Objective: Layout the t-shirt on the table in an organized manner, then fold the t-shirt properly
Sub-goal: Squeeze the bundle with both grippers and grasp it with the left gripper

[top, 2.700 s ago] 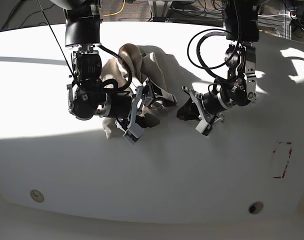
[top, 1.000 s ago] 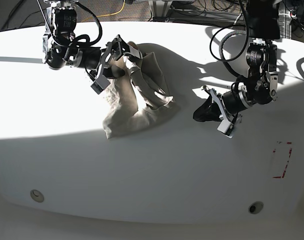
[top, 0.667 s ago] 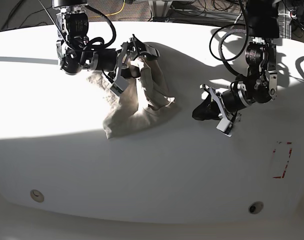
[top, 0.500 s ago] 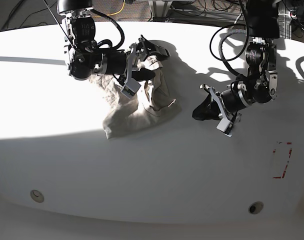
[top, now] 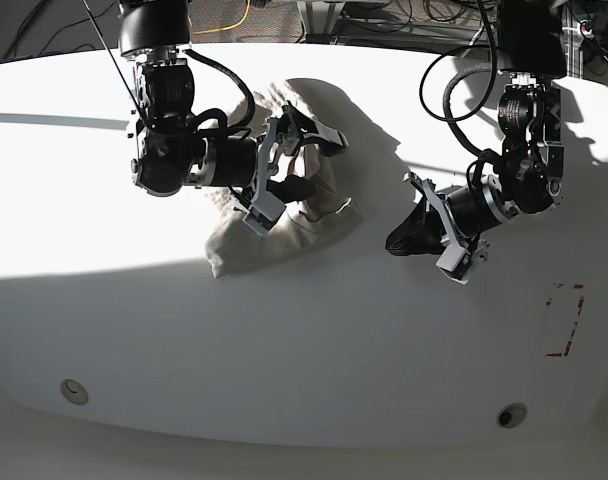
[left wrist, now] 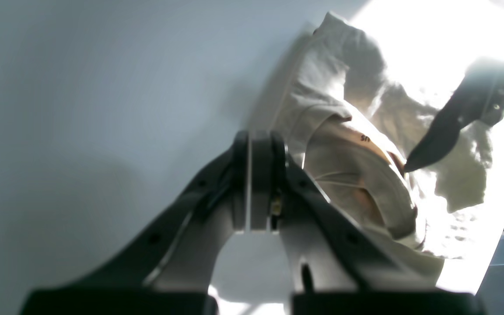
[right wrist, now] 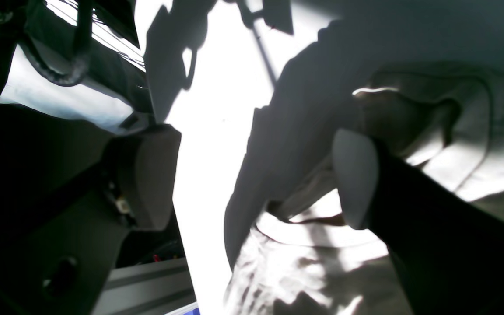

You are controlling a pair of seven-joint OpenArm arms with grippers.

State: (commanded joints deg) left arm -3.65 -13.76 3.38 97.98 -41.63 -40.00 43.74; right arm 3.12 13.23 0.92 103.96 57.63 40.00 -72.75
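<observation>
1. A small round hole is sitting near the front left edge of the white table, well apart from everything else.
2. The right gripper is reaching in over the far left part of the tabletop. Its jaws are standing wide apart, one finger lying on the cloth and the other finger hanging over it too. It is gripping nothing.
3. The t-shirt is lying in a crumpled beige heap on the far half of the tabletop, left of centre, directly under and just in front of that gripper. The arm and its cables are covering the heap's far left part in the base view. Bright sun is washing out half of the cloth, and the rest is sitting in shadow.
4. In the left wrist view the shirt's collar is showing a small dark printed label, with the other arm's dark fingertip resting just beside it.
5. The left gripper is hovering low over bare table right of centre, near the shirt but not touching it. Its jaws are pressed together with nothing between them.
6. A red dashed rectangle is marking the tabletop near its right edge.
7. A second round hole is sitting near the front right edge.
</observation>
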